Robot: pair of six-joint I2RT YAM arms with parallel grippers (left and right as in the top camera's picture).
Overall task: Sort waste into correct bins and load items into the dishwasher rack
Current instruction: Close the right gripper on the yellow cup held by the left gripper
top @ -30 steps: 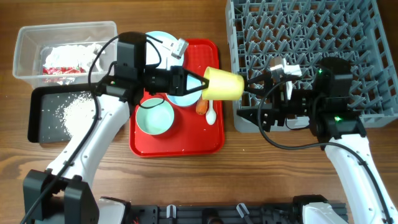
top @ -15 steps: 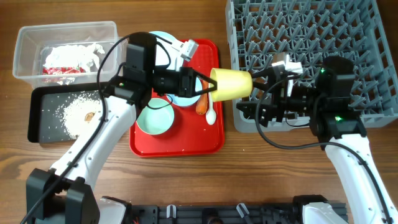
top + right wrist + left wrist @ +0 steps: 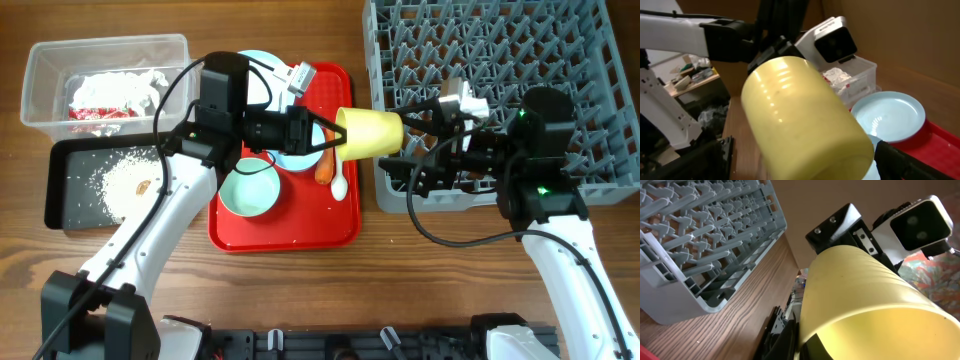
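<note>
Yellow cup (image 3: pixel 375 132) in left tool (image 3: pixel 334 139)

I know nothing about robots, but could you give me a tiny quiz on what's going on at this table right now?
1. True or false: the yellow cup stands upright on the red tray.
2. What lies in the black tray? A) rice grains B) a spoon C) a crumpled wrapper
3. Fill in: the right arm's fingers are ____ (open or shut).

Key:
1. False: the left arm's fingers hold it on its side in the air.
2. A
3. Open, one on each side of the cup.
</note>
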